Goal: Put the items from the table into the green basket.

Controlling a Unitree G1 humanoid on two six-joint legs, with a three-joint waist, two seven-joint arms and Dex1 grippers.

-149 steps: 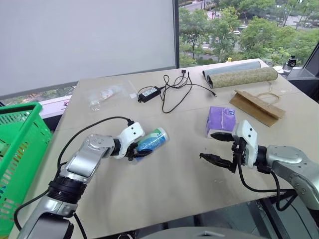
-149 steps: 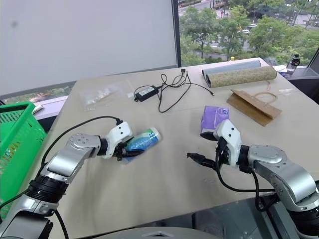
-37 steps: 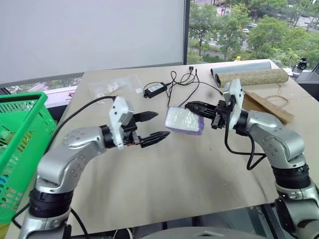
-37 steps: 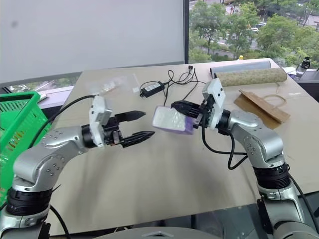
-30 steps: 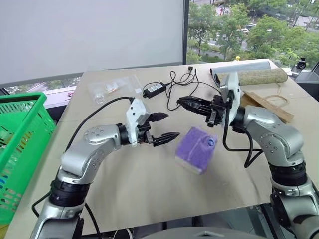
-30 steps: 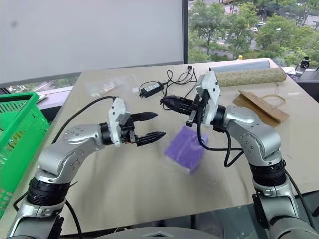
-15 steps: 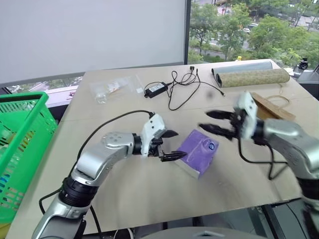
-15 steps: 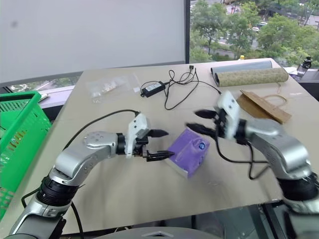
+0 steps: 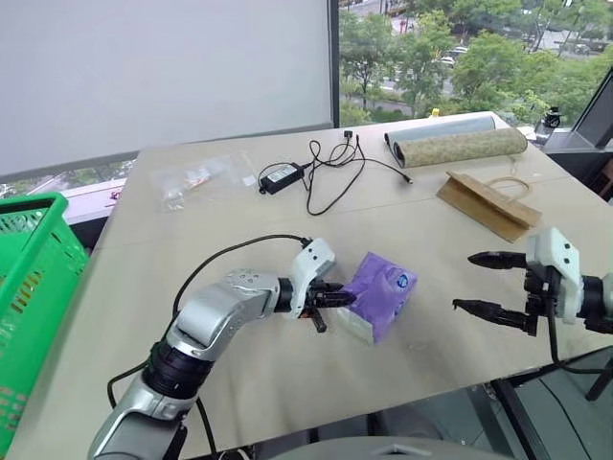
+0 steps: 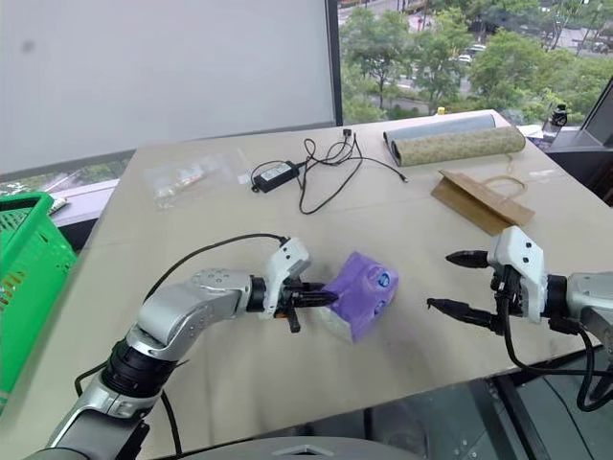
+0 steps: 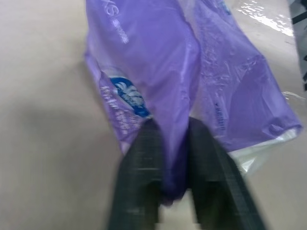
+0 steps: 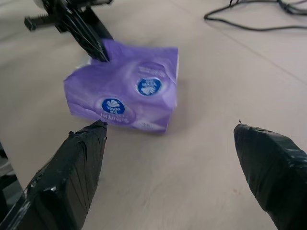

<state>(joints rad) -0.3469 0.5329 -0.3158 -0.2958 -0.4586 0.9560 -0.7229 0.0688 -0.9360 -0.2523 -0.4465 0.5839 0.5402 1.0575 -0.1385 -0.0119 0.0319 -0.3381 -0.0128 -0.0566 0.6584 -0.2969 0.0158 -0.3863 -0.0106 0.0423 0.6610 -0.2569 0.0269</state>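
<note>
- Jaws first: my left gripper [image 9: 330, 299] is pinched tight on the crinkly film edge of the purple soft plastic tissue pack [image 9: 380, 292]; my right gripper [image 9: 490, 283] is spread wide, holding nothing.
- Pack sits on the plain beige matte table [image 9: 220, 230].
- Next, I reckon: lift and carry it to the bright green lattice basket [image 9: 34, 278], well apart at my left.

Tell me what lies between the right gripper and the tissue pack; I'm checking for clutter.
Nothing: in the left eye view, bare table runs from the open right gripper to the tissue pack, which the left gripper pinches.
</note>
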